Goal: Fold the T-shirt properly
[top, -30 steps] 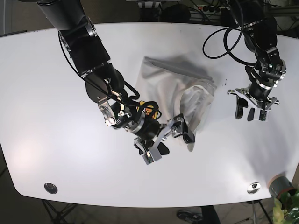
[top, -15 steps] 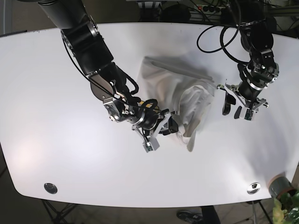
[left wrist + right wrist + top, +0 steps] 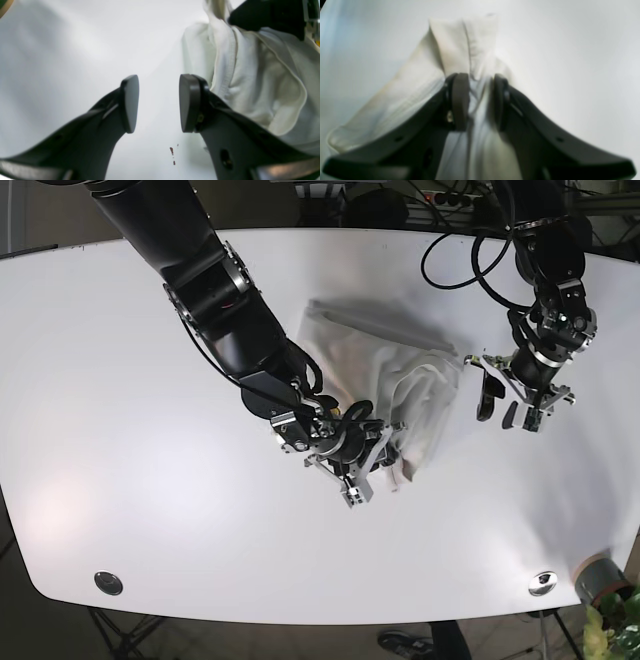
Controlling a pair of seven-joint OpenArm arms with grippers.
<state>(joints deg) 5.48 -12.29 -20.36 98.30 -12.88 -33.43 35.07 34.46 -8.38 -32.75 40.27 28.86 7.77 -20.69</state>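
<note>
Table [image 3: 120, 430]: white, wide, carrying the shirt near its middle; in the base view a round metal fitting [image 3: 108, 583] sits near one front corner and a second [image 3: 543, 582] near the other.

T-shirt [image 3: 385, 370]: white, crumpled, lying on the table between the two arms, part flat toward the far side and part bunched up toward the near side.

Right arm [image 3: 220, 300]: black, reaching in from the base view's upper left down to the shirt's near edge.

Left arm [image 3: 550, 270]: black with looping cables, coming in from the base view's upper right.

Right gripper [image 3: 476, 100]: clenched on a gathered fold of the T-shirt, cloth pinched between the two dark pads and rising in a peak beyond them; in the base view it sits at the shirt's lower edge.

Left gripper [image 3: 158, 103]: fingers spread apart with only bare table between them, holding nothing; the right-hand pad stands just beside the shirt's hemmed edge, contact unclear.

Containers: a grey pot [image 3: 600, 578] at the table's near corner in the base view, with green leaves beside it.

Only in the left wrist view: small reddish specks [image 3: 172, 151] on the table.

Only in the right wrist view: the pinched fold itself.
</note>
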